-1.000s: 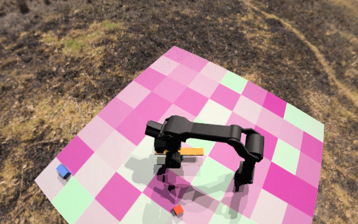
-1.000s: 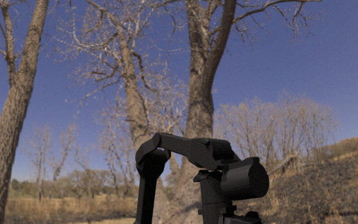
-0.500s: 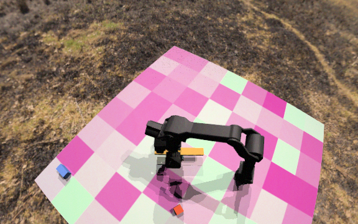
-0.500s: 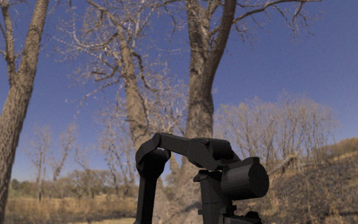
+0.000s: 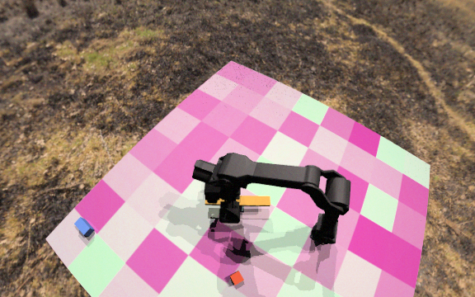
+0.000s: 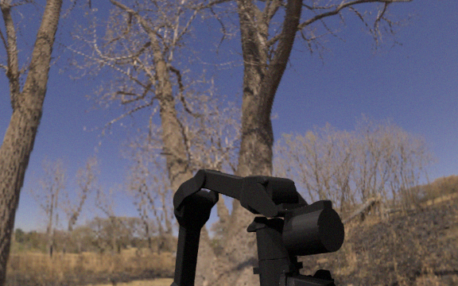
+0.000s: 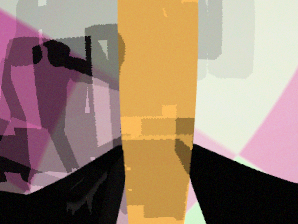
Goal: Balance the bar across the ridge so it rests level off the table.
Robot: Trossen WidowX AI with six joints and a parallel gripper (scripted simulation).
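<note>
Pink, white and green squares cover the bench (image 5: pixel 155 247). The long flat orange bar (image 5: pixel 255 200) (image 7: pixel 158 65) points sideways in the top view, clamped in the black end effector (image 5: pixel 230 210) (image 7: pixel 156 152). Left of the bar sits a blue block (image 5: pixel 84 227); nearer the bottom, a small red block (image 5: pixel 237 278).

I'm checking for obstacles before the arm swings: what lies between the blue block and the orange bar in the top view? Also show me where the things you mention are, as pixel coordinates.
In the top view, checkered tabletop (image 5: pixel 138 214) with the arm's shadow across it; no object shows between blue block (image 5: pixel 84 227) and orange bar (image 5: pixel 255 200).
</note>
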